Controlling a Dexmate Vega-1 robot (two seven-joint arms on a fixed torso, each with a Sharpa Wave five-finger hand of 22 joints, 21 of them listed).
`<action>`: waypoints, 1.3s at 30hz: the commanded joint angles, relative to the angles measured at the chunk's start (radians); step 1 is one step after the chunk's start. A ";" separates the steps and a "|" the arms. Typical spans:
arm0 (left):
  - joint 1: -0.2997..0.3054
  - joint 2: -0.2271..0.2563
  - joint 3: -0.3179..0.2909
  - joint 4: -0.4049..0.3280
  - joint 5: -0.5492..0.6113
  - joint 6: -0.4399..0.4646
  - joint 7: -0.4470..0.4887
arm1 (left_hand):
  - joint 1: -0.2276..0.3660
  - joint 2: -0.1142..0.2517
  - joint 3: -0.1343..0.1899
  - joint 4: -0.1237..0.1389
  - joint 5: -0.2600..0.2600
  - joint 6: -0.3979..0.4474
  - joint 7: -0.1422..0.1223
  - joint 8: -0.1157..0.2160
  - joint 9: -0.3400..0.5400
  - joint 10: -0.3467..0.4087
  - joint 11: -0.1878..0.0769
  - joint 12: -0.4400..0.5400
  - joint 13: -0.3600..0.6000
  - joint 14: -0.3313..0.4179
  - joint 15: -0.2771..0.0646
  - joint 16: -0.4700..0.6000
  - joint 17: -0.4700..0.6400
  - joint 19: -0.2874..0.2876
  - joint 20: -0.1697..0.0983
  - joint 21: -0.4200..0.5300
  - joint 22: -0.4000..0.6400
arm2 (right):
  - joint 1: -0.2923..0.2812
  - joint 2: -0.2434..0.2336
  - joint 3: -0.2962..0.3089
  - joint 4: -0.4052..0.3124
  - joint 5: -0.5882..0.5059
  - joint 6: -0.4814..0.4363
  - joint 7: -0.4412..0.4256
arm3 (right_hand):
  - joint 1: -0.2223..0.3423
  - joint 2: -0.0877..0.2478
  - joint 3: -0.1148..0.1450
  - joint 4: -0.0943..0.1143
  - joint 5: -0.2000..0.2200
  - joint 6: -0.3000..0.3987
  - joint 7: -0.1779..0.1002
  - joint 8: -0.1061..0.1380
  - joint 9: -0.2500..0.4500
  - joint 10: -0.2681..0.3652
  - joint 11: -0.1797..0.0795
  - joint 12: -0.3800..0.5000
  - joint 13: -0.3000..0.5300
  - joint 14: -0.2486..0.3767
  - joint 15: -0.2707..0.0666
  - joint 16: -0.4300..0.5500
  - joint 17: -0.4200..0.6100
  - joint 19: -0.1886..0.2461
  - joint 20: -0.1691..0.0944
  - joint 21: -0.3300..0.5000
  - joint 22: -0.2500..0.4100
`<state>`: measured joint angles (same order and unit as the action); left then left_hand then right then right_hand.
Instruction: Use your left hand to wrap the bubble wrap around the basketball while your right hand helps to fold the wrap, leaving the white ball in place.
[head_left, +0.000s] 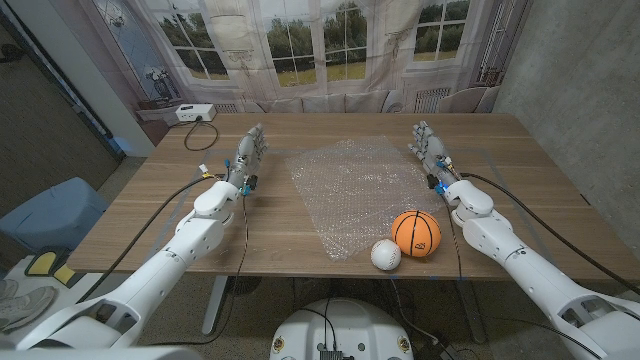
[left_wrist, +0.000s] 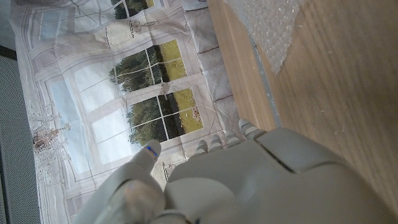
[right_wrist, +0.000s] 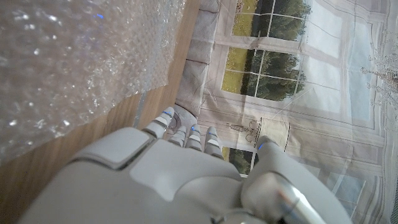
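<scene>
A clear sheet of bubble wrap (head_left: 362, 192) lies spread on the middle of the wooden table; it also shows as bubble wrap (left_wrist: 271, 25) and bubble wrap (right_wrist: 68, 62) in the wrist views. An orange basketball (head_left: 415, 233) sits on the wrap's front right corner. A white ball (head_left: 385, 255) lies just in front and left of it, touching or nearly touching. My left hand (head_left: 250, 152) hovers edge-down above the table, left of the wrap, fingers apart, holding nothing. My right hand (head_left: 429, 146) hovers the same way at the wrap's far right edge, empty.
A white box with a black cable (head_left: 192, 113) sits at the table's far left corner. A blue chair (head_left: 45, 213) stands left of the table. A printed window backdrop (head_left: 330, 40) hangs behind. Bare wood (head_left: 550, 190) lies right of my right arm.
</scene>
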<state>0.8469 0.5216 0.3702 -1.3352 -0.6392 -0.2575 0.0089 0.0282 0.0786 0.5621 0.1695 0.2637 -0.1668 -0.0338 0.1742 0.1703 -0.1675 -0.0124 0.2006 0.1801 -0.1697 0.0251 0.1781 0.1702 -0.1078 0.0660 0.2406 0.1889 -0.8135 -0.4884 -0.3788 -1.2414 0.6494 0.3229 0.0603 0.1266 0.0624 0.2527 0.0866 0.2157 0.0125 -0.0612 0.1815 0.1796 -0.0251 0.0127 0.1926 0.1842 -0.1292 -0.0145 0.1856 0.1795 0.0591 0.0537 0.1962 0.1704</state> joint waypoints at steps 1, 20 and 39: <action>0.019 0.005 0.019 -0.083 0.070 0.038 0.110 | 0.008 0.077 0.003 -0.006 0.003 -0.128 -0.004 0.005 0.002 -0.099 -0.004 0.003 0.002 -0.114 -0.005 0.003 0.002 -0.012 -0.002 0.004 0.003 | 0.088 0.038 -0.012 0.149 0.006 0.057 0.109 | 0.004 0.000 0.008 0.001 0.007 0.000 -0.007 0.006 0.002 -0.007 0.002 0.005 0.004 -0.008 -0.001 0.007 0.002 0.005 0.002 0.005 0.005; -0.028 0.037 0.179 -0.418 0.565 0.642 0.608 | 0.343 -0.011 0.023 -0.343 -0.093 0.369 -0.021 0.061 0.010 0.416 -0.036 0.096 0.014 0.427 -0.046 0.051 0.006 0.297 0.024 0.078 0.013 | 0.117 0.054 0.023 0.285 0.064 0.135 0.244 | 0.005 0.001 0.007 -0.002 0.008 -0.002 -0.008 0.005 0.002 -0.006 0.004 0.004 0.004 -0.009 -0.002 0.005 0.002 0.004 0.003 0.003 0.005; -0.142 0.144 0.371 -0.528 0.785 0.793 0.338 | 0.410 -0.110 -0.029 -0.343 -0.081 0.399 -0.119 0.036 0.014 0.358 -0.002 0.044 0.023 0.332 -0.014 0.009 0.019 0.186 0.092 0.026 0.014 | -0.048 0.004 0.068 0.110 0.091 0.139 0.160 | 0.004 0.001 0.006 -0.003 0.009 -0.001 -0.009 0.006 0.002 -0.004 0.005 0.005 0.004 -0.008 0.000 0.005 0.002 0.004 0.002 0.003 0.006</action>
<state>0.7530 0.6162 0.6491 -1.8025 0.0271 0.4584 0.4640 0.4279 -0.0196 0.5397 -0.1753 0.1776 0.2282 -0.1440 0.2146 0.1795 0.2049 -0.0166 0.2500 0.1979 0.1714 0.0126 0.1885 0.1841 0.0905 0.1534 0.2697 0.1979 -0.7715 -0.4571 -0.3340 -1.0341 0.7299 0.4535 0.2699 0.1264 0.0625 0.2526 0.0866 0.2156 0.0125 -0.0608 0.1813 0.1793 -0.0249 0.0126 0.1926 0.1839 -0.1290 -0.0145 0.1856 0.1793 0.0590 0.0537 0.1961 0.1746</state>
